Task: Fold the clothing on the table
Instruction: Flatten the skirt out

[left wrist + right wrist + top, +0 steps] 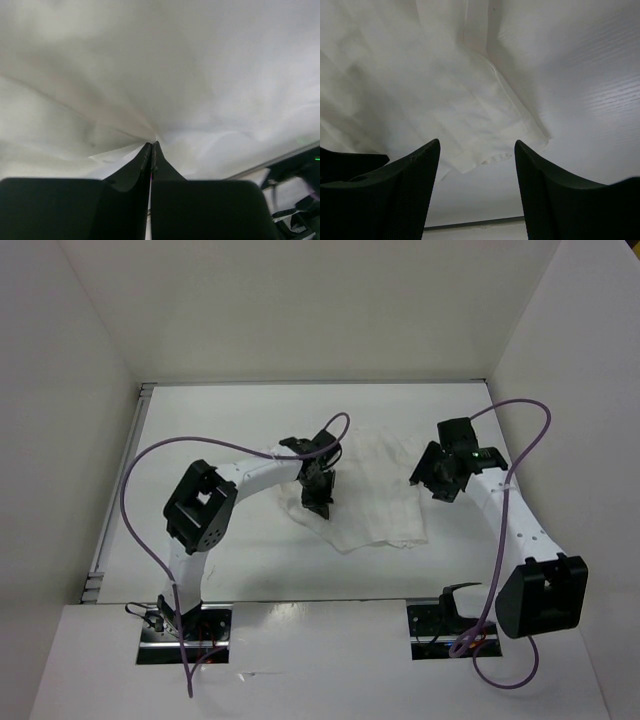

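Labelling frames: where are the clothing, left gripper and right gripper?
clothing (375, 495), top external view, wrinkled middle
left gripper (152, 145), left wrist view, shut fingertips
right gripper (477, 144), right wrist view, midway between open fingertips

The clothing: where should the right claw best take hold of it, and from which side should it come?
Probably the loose corner of the clothing on its right side, coming from the right over the table. That corner lies flat and shows just right of the open fingertips of the right claw, and the left claw is shut on the opposite side.
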Tool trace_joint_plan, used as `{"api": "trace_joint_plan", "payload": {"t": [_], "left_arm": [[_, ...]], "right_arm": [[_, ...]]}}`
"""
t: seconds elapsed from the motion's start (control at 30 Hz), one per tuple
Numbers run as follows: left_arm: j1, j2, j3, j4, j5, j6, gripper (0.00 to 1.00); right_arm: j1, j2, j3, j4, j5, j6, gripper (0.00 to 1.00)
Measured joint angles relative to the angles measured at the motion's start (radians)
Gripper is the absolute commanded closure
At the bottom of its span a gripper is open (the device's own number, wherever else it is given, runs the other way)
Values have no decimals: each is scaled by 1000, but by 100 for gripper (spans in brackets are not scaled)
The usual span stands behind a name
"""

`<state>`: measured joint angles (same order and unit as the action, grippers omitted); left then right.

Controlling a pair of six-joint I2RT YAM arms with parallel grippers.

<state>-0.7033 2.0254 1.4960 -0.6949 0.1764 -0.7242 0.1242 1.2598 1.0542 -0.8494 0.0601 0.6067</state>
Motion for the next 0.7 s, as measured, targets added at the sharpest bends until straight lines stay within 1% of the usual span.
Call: {"api": "trace_joint_plan", "payload": {"t": [0.07, 0.17, 0.23, 0.27, 0.3, 0.37, 0.43, 0.47, 0.5, 0.53, 0.63, 0.7], "left_arm": [[-2, 0, 89, -35, 6, 19, 100], [-3, 0, 323, -83, 31, 61, 100], [0, -12, 490, -76, 61, 91, 100], [6, -33, 547, -60, 81, 99, 100], [12, -68, 572, -43, 100, 108, 100], [33, -159, 562, -30, 128, 120, 100], [76, -300, 435, 31, 148, 118, 100], [121, -403, 307, 53, 157, 115, 100], [149, -450, 241, 51, 160, 110, 100], [190, -504, 134, 96, 161, 104, 100], [278, -570, -161, 128, 142, 80, 100], [301, -532, -327, 118, 114, 63, 100]], "right_arm": [[0, -16, 0, -3, 5, 6, 33], [-2, -29, 0, -3, 9, 15, 33], [-5, -34, 0, -3, 13, 24, 33], [-6, -34, 0, -3, 13, 27, 33], [-7, -34, 0, -3, 16, 29, 33], [-12, -34, 0, -2, 19, 38, 33], [-16, -35, 0, 0, 27, 47, 33], [-16, -35, 0, 1, 32, 51, 33], [-17, -35, 0, 2, 32, 55, 33], [-18, -35, 0, 3, 33, 58, 33], [-24, -35, 0, 5, 32, 58, 33], [-26, -32, 0, 6, 29, 57, 33]]}}
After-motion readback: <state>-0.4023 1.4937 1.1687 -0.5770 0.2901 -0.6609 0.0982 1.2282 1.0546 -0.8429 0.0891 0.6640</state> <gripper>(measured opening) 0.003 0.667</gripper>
